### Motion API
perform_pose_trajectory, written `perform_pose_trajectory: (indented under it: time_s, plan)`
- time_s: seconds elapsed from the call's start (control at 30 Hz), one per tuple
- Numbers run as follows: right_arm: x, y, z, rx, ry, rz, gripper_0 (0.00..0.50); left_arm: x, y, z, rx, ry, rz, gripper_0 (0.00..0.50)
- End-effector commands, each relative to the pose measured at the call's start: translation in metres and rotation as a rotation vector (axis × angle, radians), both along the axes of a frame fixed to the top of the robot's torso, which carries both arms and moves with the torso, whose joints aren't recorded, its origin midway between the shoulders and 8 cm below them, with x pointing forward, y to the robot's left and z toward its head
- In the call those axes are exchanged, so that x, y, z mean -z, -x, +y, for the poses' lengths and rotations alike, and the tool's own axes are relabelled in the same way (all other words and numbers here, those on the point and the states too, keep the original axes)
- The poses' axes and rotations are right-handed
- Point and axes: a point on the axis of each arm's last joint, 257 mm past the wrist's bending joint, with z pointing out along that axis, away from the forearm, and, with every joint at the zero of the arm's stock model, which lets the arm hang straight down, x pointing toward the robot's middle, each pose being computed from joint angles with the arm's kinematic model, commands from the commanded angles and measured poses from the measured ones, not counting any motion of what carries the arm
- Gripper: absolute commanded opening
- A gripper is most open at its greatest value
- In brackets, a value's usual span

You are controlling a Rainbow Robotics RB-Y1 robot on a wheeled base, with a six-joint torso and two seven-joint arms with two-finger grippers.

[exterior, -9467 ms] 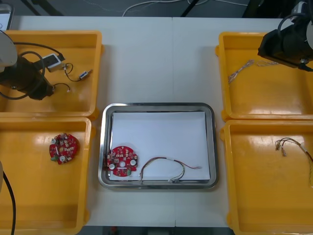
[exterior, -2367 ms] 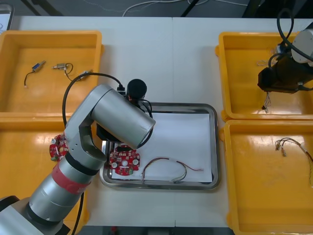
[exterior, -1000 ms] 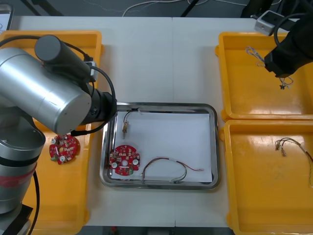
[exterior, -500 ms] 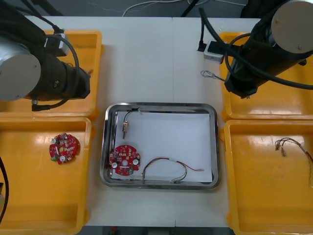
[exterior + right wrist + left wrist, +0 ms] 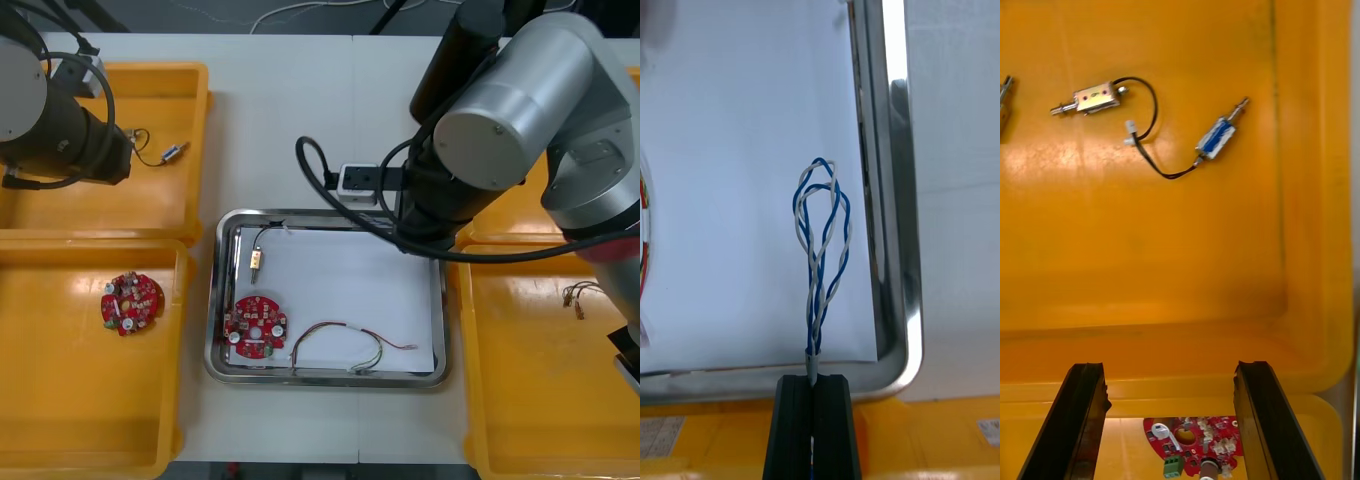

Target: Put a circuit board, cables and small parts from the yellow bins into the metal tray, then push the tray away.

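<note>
Right now your right gripper (image 5: 814, 381) is clamped tight on one end of the twisted blue and white cable (image 5: 820, 240). The cable's loop hangs over the white inside of the metal tray (image 5: 325, 379), by its far-right corner. Your left gripper (image 5: 1169, 367) stands wide apart with nothing in it above the far-left yellow bin (image 5: 150, 205), where small metal parts (image 5: 1094, 96) lie on thin black cables (image 5: 1154, 163). In the tray you have a red circuit board (image 5: 254, 328) at the near-left corner and a red and yellow cable (image 5: 340, 345) along the near edge. A cabled metal part (image 5: 257, 258) lies by the far-left corner. A second circuit board (image 5: 130, 302) lies in the near-left bin (image 5: 90, 400).
</note>
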Motion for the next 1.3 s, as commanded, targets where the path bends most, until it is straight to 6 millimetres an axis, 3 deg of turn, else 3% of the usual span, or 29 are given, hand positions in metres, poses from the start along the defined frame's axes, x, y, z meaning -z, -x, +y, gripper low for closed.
perform_pose_trajectory:
  time_s: [0.03, 0.27, 0.63, 0.97, 1.0, 1.03, 1.07, 1.1, 1.13, 1.17, 1.2, 1.3]
  plan:
    - [0.018, 0.017, 0.037, -0.073, -0.018, -0.018, 0.0, -0.031, -0.019, 0.029, 0.001, -0.069, -0.055, 0.5]
    - [0.047, 0.024, 0.063, -0.118, -0.051, -0.041, 0.0, -0.051, -0.044, 0.045, -0.043, -0.047, -0.095, 0.5]
    - [0.078, 0.008, 0.065, -0.108, -0.04, -0.058, 0.0, -0.066, -0.068, 0.054, -0.045, -0.022, -0.165, 0.5]
    - [0.096, -0.002, 0.065, -0.095, -0.028, -0.074, 0.014, -0.065, -0.076, 0.061, -0.012, -0.046, -0.177, 0.5]
    - [0.097, -0.002, 0.063, -0.09, -0.024, -0.071, 0.144, -0.065, -0.078, 0.066, 0.001, -0.059, -0.179, 0.5]
    - [0.097, -0.002, 0.063, -0.088, -0.023, -0.071, 0.231, -0.064, -0.08, 0.066, 0.013, -0.066, -0.18, 0.5]
    - [0.097, -0.002, 0.063, -0.088, -0.023, -0.071, 0.292, -0.063, -0.082, 0.068, 0.019, -0.071, -0.179, 0.5]
    - [0.095, -0.003, 0.063, -0.087, -0.025, -0.076, 0.292, -0.062, -0.085, 0.072, 0.031, -0.082, -0.181, 0.5]
    - [0.095, -0.003, 0.063, -0.086, -0.027, -0.075, 0.433, -0.062, -0.087, 0.072, 0.036, -0.084, -0.184, 0.5]
    - [0.094, -0.003, 0.062, -0.081, -0.03, -0.072, 0.433, -0.061, -0.09, 0.075, 0.047, -0.092, -0.189, 0.5]
    - [0.093, -0.003, 0.062, -0.077, -0.035, -0.07, 0.5, -0.059, -0.094, 0.077, 0.055, -0.099, -0.191, 0.5]
    - [0.089, -0.003, 0.06, -0.071, -0.038, -0.068, 0.5, -0.056, -0.102, 0.082, 0.076, -0.119, -0.195, 0.5]
